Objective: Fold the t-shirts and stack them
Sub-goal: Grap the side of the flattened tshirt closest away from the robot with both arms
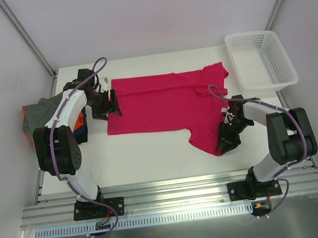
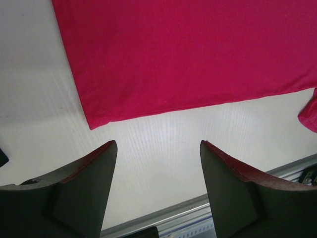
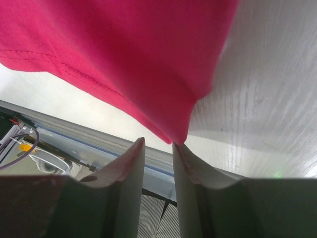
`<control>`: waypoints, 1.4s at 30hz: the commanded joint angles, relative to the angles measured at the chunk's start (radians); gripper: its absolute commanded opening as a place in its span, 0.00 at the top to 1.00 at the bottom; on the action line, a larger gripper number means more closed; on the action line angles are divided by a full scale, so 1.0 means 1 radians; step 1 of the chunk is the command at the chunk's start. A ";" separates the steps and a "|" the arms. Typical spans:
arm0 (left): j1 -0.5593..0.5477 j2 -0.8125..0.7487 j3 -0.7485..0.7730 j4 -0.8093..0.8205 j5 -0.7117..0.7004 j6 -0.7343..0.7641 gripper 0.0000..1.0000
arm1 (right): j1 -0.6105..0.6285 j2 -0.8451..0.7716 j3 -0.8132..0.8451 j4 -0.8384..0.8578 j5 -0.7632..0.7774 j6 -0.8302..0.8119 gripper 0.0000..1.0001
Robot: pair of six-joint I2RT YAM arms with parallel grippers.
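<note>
A magenta-pink t-shirt (image 1: 163,103) lies spread flat across the middle of the table, one sleeve reaching toward the near right. My left gripper (image 1: 109,104) sits at its left edge. In the left wrist view that gripper (image 2: 158,142) is open wide over bare table, and the shirt's corner (image 2: 94,121) lies just beyond the fingertips. My right gripper (image 1: 224,143) is at the near sleeve tip. In the right wrist view its jaws (image 3: 158,141) stand narrowly apart, with the sleeve's point (image 3: 176,135) at the fingertips and no cloth between them. Grey (image 1: 44,109), orange and navy t-shirts lie piled at the far left.
A white mesh basket (image 1: 254,34) stands at the back right corner. The aluminium rail (image 1: 177,197) runs along the table's near edge, close in front of the right gripper. White table (image 1: 146,151) shows in front of the shirt.
</note>
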 commanded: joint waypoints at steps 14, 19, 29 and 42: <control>0.008 -0.015 0.030 -0.013 -0.026 0.018 0.31 | 0.010 0.016 0.032 -0.026 0.014 -0.028 0.71; 0.009 0.003 0.038 -0.011 -0.012 0.005 0.31 | 0.011 -0.018 0.026 -0.044 0.014 -0.034 0.71; 0.011 0.008 0.057 -0.013 -0.009 0.004 0.30 | 0.024 -0.025 -0.026 -0.043 0.027 -0.040 0.70; 0.011 -0.004 0.044 -0.011 -0.023 0.007 0.29 | 0.030 0.059 0.044 -0.010 0.050 -0.051 0.70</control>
